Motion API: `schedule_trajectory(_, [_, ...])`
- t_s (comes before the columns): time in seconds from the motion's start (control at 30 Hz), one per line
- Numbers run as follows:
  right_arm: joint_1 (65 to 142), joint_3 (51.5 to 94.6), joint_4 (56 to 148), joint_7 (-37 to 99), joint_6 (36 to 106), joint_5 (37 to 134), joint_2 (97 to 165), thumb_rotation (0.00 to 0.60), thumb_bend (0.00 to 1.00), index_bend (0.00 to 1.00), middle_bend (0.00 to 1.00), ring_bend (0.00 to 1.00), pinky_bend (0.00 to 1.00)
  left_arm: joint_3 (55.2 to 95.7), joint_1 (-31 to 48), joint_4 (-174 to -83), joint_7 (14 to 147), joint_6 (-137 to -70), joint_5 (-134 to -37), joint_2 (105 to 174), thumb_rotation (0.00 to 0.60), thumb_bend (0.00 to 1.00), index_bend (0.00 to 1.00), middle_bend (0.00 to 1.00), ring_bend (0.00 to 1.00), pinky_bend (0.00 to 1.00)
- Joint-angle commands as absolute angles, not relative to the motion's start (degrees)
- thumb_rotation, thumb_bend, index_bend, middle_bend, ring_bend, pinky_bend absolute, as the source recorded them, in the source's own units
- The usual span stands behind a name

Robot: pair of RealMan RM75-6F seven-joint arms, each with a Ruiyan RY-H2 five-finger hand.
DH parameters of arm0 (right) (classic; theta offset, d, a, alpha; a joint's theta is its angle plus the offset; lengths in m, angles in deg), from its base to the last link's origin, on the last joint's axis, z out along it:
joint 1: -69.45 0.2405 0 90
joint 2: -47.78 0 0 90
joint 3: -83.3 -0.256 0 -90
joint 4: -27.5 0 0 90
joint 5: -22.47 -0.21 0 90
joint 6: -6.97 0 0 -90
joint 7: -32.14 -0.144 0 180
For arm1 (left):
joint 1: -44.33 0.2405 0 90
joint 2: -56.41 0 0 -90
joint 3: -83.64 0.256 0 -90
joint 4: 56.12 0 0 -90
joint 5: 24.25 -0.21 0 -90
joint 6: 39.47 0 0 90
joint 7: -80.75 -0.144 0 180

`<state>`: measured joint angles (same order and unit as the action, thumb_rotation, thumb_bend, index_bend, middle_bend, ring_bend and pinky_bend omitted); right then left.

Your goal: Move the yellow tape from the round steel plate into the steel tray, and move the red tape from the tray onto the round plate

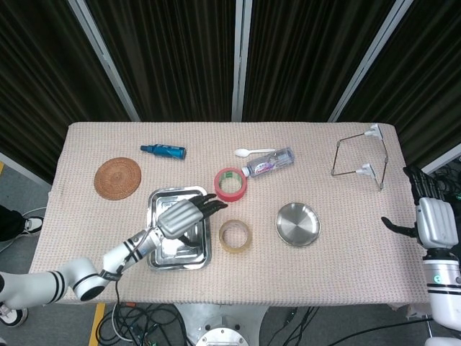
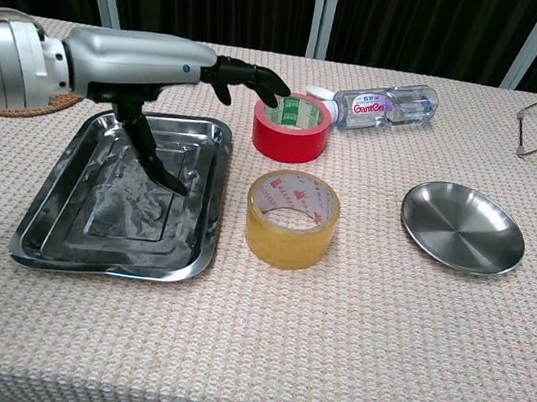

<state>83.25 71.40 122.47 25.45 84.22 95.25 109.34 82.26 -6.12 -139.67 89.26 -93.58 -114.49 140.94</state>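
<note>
Yellow tape (image 2: 291, 218) is sitting right of the empty, spread left robot hand (image 2: 156, 73); light, stiff, slick — pinching its wall looks safest.

A desk (image 1: 346, 274) covered in a beige woven cloth stands before dark pleated curtains (image 1: 173, 58) crossed by slanted pale metal bars (image 1: 104, 61); grey floor (image 1: 25, 194) and tangled black cables (image 1: 144, 324) show below

Cloth-covered table (image 1: 338, 238); on it steel tray (image 1: 154, 256), red tape (image 1: 230, 184), yellow tape (image 1: 235, 236), round steel plate (image 1: 298, 224), water bottle (image 1: 268, 163), white spoon (image 1: 253, 152), woven coaster (image 1: 117, 177), blue bottle (image 1: 163, 151), wire rack (image 1: 362, 165).
</note>
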Motion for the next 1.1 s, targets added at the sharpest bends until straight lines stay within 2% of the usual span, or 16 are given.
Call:
schedule_trajectory(0.03, [82.99, 71.17, 122.09, 24.75, 84.08, 94.78, 109.07, 0.6, 0.08, 0.0, 0.0, 0.0, 0.04, 82.43, -7.24, -137.98, 86.81, -92.96, -116.28, 143.89, 0.6, 0.0, 0.04, 0.1, 0.01, 0.19])
schedule_trajectory(0.3, [82.66, 70.96, 120.47, 22.45, 83.16, 94.2, 109.24, 0.6, 0.08, 0.0, 0.0, 0.0, 0.04, 81.9, -11.78, -133.98, 82.01, -89.59, -119.76, 148.26, 0.6, 0.0, 0.08, 0.1, 0.01, 0.19])
schedule_trajectory(0.53, [82.12, 70.86, 119.4, 21.25, 83.24, 94.14, 109.29, 0.6, 0.08, 0.0, 0.0, 0.0, 0.04, 81.04, -15.52, -132.54, 81.49, -84.68, -119.08, 148.23, 0.6, 0.0, 0.1, 0.1, 0.01, 0.19])
schedule_trajectory(0.7, [81.9, 70.84, 118.83, 20.65, 83.04, 94.09, 109.44, 0.6, 0.08, 0.0, 0.0, 0.0, 0.04, 81.28, -16.52, -132.12, 81.59, -82.72, -118.07, 148.18, 0.6, 0.05, 0.11, 0.12, 0.01, 0.19])
schedule_trajectory(0.83, [81.82, 70.88, 118.62, 20.49, 82.87, 94.16, 109.64, 0.6, 0.08, 0.0, 0.0, 0.0, 0.04, 81.61, -16.89, -131.7, 81.18, -82.58, -118.08, 148.61, 0.6, 0.12, 0.17, 0.16, 0.03, 0.2])
schedule_trajectory(0.97, [81.87, 70.79, 118.49, 20.42, 82.66, 94.2, 109.78, 0.6, 0.08, 0.0, 0.0, 0.0, 0.04, 81.43, -16.76, -130.99, 79.9, -83.69, -117.94, 149.24, 0.6, 0.2, 0.27, 0.26, 0.07, 0.2])
schedule_trajectory(1.1, [81.85, 70.66, 118.46, 20.47, 82.6, 94.11, 109.83, 0.6, 0.08, 0.0, 0.0, 0.0, 0.04, 81.44, -16.27, -131.23, 78.85, -85.16, -117.93, 149.32, 0.6, 0.22, 0.34, 0.32, 0.11, 0.22])
